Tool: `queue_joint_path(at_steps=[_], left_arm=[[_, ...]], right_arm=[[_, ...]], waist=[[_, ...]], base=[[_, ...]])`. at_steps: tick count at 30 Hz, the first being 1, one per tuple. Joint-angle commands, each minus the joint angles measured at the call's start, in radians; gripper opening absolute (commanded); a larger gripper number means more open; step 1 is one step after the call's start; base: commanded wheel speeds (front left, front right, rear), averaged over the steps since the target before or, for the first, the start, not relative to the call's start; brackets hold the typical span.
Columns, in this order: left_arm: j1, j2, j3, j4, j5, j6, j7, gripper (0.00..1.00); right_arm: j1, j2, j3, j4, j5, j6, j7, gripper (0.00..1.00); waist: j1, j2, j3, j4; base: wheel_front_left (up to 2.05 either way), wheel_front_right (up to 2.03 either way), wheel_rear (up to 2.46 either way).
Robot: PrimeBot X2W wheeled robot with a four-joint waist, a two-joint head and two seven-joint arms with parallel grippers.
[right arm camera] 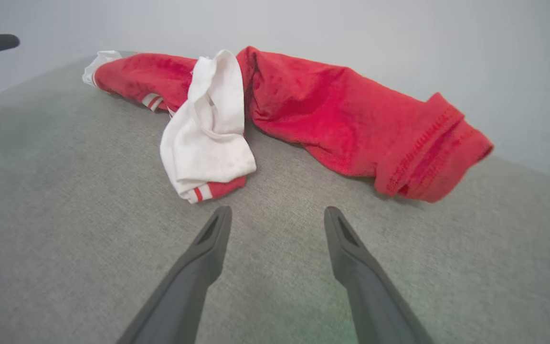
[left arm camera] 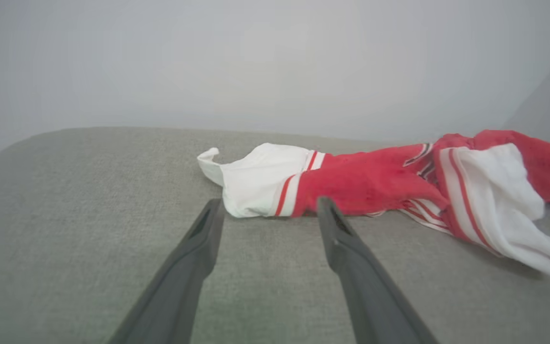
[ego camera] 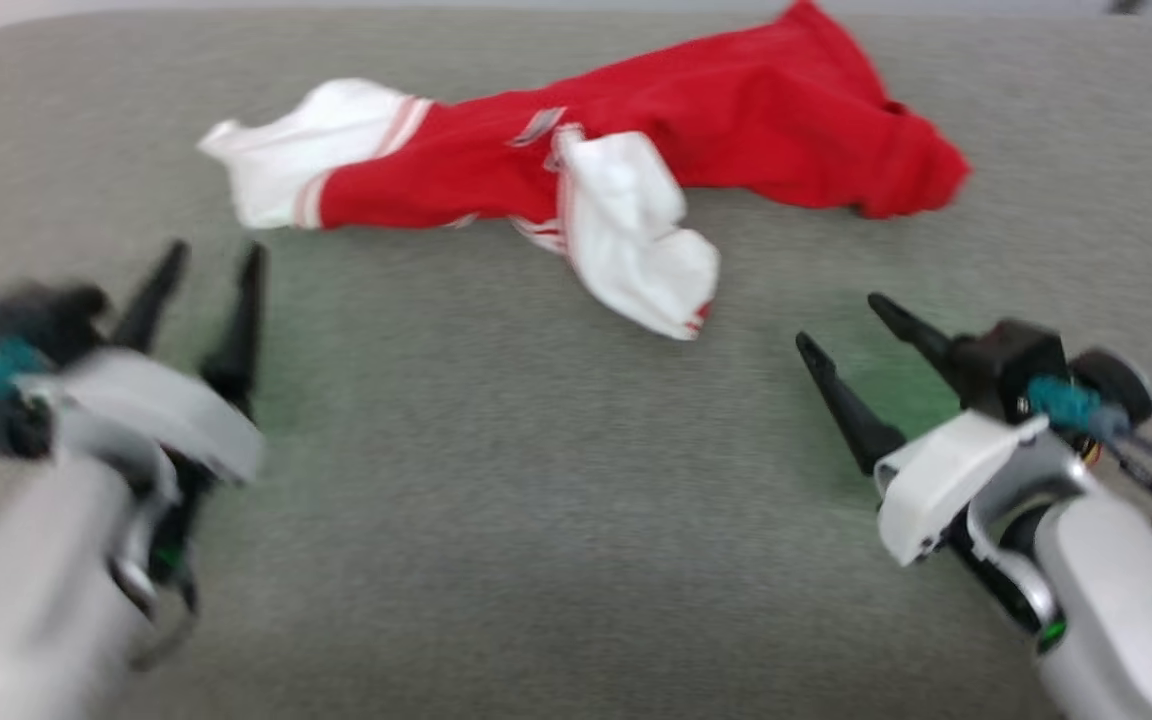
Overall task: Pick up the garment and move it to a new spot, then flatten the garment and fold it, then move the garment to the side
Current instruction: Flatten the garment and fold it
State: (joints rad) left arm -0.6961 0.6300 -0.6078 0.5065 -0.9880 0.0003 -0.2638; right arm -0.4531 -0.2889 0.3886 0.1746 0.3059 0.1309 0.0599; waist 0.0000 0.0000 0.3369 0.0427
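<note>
Garment [ego camera: 696,130] lies crumpled on the grey fabric surface [ego camera: 536,520], strung out in a long uneven band along the far edge, from left of ctr up toward the far right corner. It's red w/ white sleeves. One sleeve [ego camera: 306,150] forms the band's left end, spread fairly flat, w/ red-white striped trim where it meets the red body. The other sleeve [ego camera: 636,230] flops out from the middle toward the near edge, folded on itself, w/ a striped cuff at its tip. The red body is bunched and wrinkled to the right; in the right wrist view its stitched hem [right arm camera: 428,157] is rolled into a thick fold at that end. Near the middle there's a small dark-and-white striped bit [left arm camera: 423,157], prob. neck trim, too blurred to say for sure. Left gripper [ego camera: 215,252] sits over the near-left part of the surface, fingers spread wide w/ nothing btw them, pointing at the left sleeve; its arm is smeared w/ blur in the head view. In the left wrist view the left gripper [left arm camera: 269,203] has its tips just short of that sleeve's near edge. Right gripper [ego camera: 840,321] is over the near-right part, fingers likewise wide apart and empty, aimed toward the middle sleeve. In its own wrist view the right gripper [right arm camera: 278,210] is near the cuff, not touching.
</note>
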Motion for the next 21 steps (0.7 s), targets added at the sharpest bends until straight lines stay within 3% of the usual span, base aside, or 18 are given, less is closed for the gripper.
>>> queue_joint_path(at_steps=[1, 6, 9, 13, 14, 21], left_arm=[[0.102, -0.036, 0.085, -0.097, 0.126, 0.047, -0.001, 1.00], [0.282, -0.135, 0.229, -0.266, 0.332, 0.075, 0.000, 1.00], [0.368, -0.204, 0.311, -0.342, 0.451, 0.058, 0.000, 1.00], [0.438, -0.290, 0.402, -0.393, 0.572, 0.021, 0.000, 1.00], [0.458, -0.329, 0.445, -0.405, 0.613, -0.006, 0.000, 1.00], [0.478, -0.428, 0.543, -0.409, 0.692, -0.077, 0.000, 1.00]], right_arm=[[-0.045, -0.035, 0.023, -0.008, 0.034, 0.000, 0.051, 1.00], [-0.140, -0.096, 0.078, -0.009, 0.095, 0.000, 0.162, 1.00], [-0.222, -0.135, 0.123, 0.003, 0.138, 0.000, 0.237, 1.00], [-0.329, -0.170, 0.206, 0.041, 0.178, 0.000, 0.325, 1.00], [-0.376, -0.171, 0.244, 0.068, 0.209, 0.000, 0.368, 1.00], [-0.496, -0.170, 0.290, 0.176, 0.272, 0.000, 0.482, 1.00]], waist=[[0.0000, 0.0000, 0.004, 0.108], [0.0000, 0.0000, 0.021, 0.167], [0.0000, 0.0000, 0.037, 0.201], [0.0000, 0.0000, 0.060, 0.227], [0.0000, 0.0000, 0.071, 0.234], [0.0000, 0.0000, 0.105, 0.247]], base=[[0.00, 0.00, 0.00], [0.00, 0.00, 0.00], [0.00, 0.00, 0.00], [0.00, 0.00, 0.00], [0.00, 0.00, 0.00], [0.00, 0.00, 0.00]])
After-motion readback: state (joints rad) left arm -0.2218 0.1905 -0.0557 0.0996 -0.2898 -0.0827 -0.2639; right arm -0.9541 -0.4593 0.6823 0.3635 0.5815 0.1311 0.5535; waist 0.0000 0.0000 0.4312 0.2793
